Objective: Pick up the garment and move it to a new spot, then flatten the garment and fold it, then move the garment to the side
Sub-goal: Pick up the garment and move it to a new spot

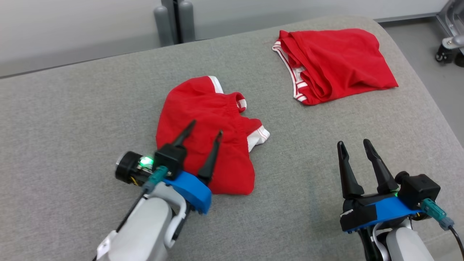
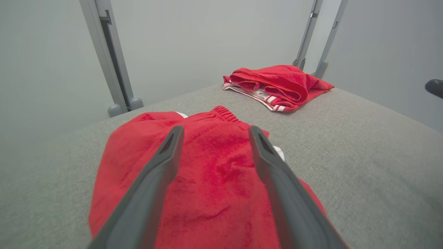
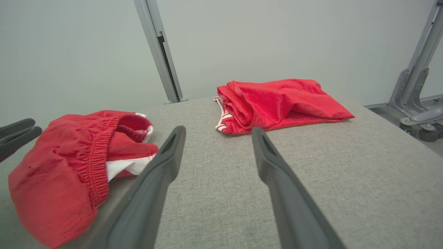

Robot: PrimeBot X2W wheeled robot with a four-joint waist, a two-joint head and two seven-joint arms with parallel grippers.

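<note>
Nearest you, your left hand hovers at the near left. Its two dark fingers are spread apart with nothing between them, and they point over the near part of the crumpled red garment. That garment, shorts with white trim and an elastic waistband, lies bunched on the grey fabric-covered desk, a little left of the middle. Your right hand sits at the near right over bare fabric, its fingers likewise parted and empty. A second red garment, loosely folded, lies at the far right, well apart from the first.
</note>
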